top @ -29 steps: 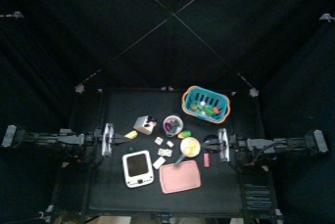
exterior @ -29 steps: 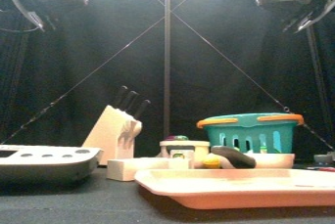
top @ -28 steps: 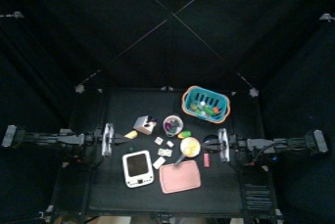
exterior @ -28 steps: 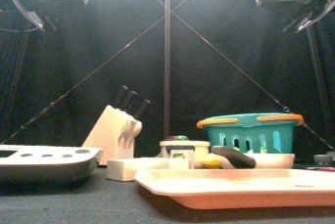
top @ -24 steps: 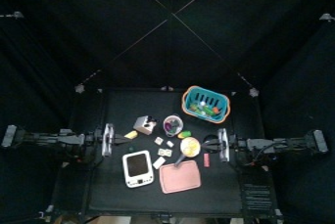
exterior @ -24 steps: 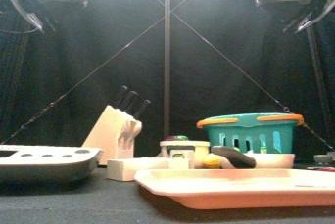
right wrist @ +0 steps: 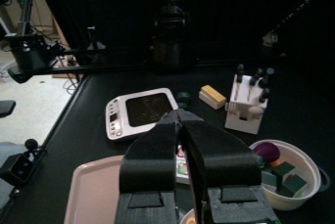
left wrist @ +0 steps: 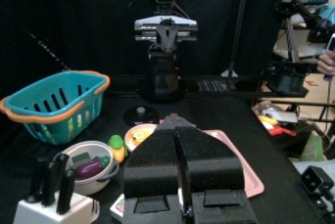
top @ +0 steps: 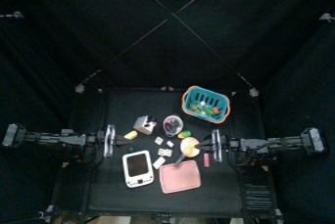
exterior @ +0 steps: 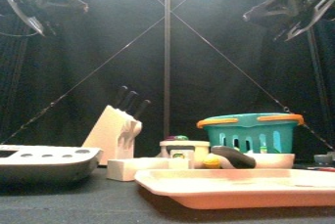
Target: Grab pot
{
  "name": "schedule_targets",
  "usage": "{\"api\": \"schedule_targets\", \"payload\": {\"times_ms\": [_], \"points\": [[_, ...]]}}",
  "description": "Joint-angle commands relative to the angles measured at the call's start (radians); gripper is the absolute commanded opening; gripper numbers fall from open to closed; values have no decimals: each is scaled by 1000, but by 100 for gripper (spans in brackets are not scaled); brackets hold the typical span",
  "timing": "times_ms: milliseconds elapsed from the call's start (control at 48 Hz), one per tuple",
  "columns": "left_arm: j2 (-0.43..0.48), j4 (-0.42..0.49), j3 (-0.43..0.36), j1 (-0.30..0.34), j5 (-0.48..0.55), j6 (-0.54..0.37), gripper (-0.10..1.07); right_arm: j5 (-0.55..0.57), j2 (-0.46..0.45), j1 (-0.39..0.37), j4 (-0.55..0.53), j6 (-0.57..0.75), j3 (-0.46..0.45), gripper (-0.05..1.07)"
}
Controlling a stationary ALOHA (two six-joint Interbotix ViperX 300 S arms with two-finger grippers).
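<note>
On the table there is one pot (top: pixel 173 124), small and round with a purplish inside. There is one teal basket (top: pixel 206 100), one white knife block (top: pixel 140 125) with dark handles standing in it, one pink tray (top: pixel 181 176) and one white stove (top: pixel 136 168). One flat yellow round thing (top: pixel 191 146) lies near the middle. Around it lie a few small white blocks (top: pixel 163 148); I count about three or four, but they are too small to be sure. Two black arms reach in, so there are two grippers, the left gripper (top: pixel 110 141) and the right gripper (top: pixel 220 143).
</note>
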Motion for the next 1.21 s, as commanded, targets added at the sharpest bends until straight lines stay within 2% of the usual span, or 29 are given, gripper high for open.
{"api": "schedule_targets", "payload": {"times_ms": [0,229,354,458,688,812,1000,1188], "points": [[55,5,-29,-5,-9,2,-2,-11,8,-20,46,8,-34,2],[146,11,-60,-5,-9,3,-2,-5,25,-63,244,103,-46,2],[147,20,-66,-5,-9,9,-2,8,48,-103,325,184,-58,2],[147,67,-67,8,-14,8,-2,25,81,-153,377,258,-77,2],[146,163,-48,29,-17,6,-2,124,192,-241,390,403,-138,2],[146,163,-21,29,-17,5,-2,222,239,-278,391,445,-189,2],[144,166,-8,41,-20,8,-2,448,281,-313,397,460,-272,2],[143,169,-5,51,-17,8,-2,558,316,-354,399,462,-333,2]]}}
